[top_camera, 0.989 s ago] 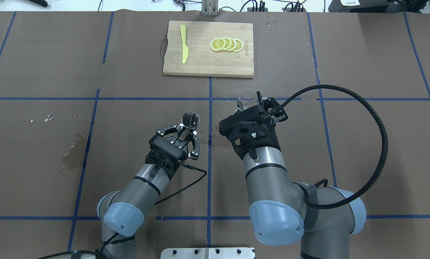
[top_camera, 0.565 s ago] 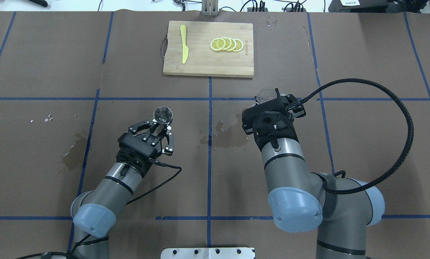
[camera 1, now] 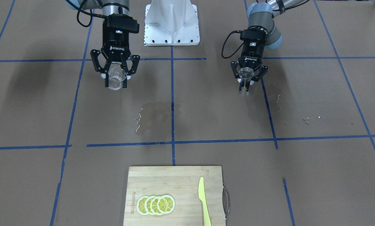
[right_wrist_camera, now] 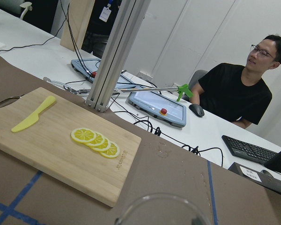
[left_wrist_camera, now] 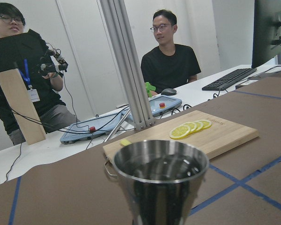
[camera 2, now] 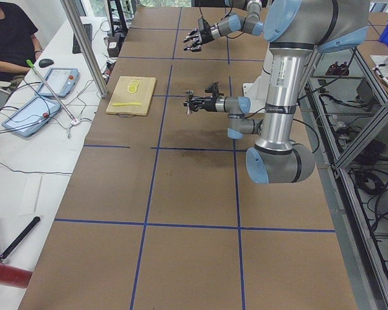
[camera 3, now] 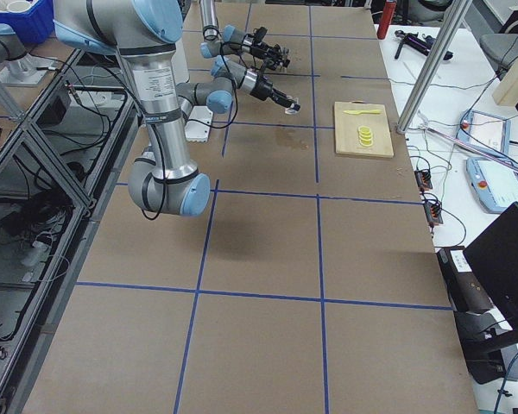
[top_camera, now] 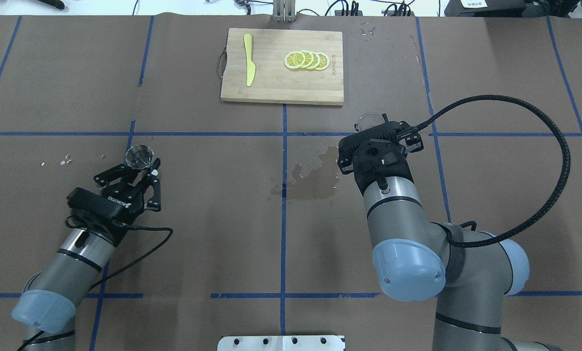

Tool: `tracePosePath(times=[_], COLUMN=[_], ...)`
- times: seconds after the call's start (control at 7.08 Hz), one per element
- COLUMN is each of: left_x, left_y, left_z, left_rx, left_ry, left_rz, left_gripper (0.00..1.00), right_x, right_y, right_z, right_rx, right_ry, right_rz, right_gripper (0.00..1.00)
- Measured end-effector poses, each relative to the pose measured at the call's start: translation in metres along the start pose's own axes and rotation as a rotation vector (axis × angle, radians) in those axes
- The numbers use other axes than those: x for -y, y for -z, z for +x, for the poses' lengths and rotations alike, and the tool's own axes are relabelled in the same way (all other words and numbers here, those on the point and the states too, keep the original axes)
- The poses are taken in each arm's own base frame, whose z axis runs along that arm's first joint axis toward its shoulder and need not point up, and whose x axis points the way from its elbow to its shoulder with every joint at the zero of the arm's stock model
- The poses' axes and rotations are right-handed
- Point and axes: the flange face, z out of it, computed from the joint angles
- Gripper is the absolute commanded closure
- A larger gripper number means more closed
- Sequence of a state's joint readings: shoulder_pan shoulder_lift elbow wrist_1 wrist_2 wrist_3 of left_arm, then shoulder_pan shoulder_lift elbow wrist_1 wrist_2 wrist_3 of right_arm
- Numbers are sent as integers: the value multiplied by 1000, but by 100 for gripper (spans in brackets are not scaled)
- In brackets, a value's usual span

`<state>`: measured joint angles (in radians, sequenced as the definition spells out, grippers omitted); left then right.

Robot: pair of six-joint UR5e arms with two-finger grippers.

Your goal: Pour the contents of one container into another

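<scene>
The metal jigger (top_camera: 139, 155) stands upright between the fingers of my left gripper (top_camera: 140, 166), which is shut on its waist, at the table's left. In the left wrist view the jigger (left_wrist_camera: 159, 180) fills the foreground. The clear glass cup (top_camera: 367, 121) sits in my right gripper (top_camera: 375, 128), shut on it, right of centre. From the front, the glass cup (camera 1: 116, 78) hangs upright in the right gripper (camera 1: 116, 82), and the jigger (camera 1: 246, 74) sits in the left gripper (camera 1: 246, 82). Only the cup's rim (right_wrist_camera: 161, 211) shows in the right wrist view.
A wet stain (top_camera: 315, 180) darkens the brown table cover between the arms. At the far middle lies a wooden cutting board (top_camera: 276, 85) with lemon slices (top_camera: 306, 60) and a yellow knife (top_camera: 248, 58). People sit beyond the table's far edge.
The arms have drawn apart: the left one carried the jigger well to the left, and the right one carried the glass cup to the right and a little farther out.
</scene>
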<state>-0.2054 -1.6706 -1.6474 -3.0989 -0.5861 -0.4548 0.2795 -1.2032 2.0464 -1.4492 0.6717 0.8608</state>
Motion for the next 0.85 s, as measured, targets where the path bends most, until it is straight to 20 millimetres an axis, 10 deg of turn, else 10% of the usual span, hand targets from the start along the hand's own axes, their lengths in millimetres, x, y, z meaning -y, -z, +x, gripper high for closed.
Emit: tracePosePath(times=[0.42,0.85], left_x=[-56,-87], left_y=[33,45], left_z=[-81,-95], left_rx=[23,32], left_ry=[102,283], left_rz=[-31,-75], left_gripper=[100,100], right_x=[0,0], right_y=[-1,0], right_z=[1,0], right_rx=[8,12], right_ry=[-8,-9], right_rz=[-7,-10], right_gripper=[98,98])
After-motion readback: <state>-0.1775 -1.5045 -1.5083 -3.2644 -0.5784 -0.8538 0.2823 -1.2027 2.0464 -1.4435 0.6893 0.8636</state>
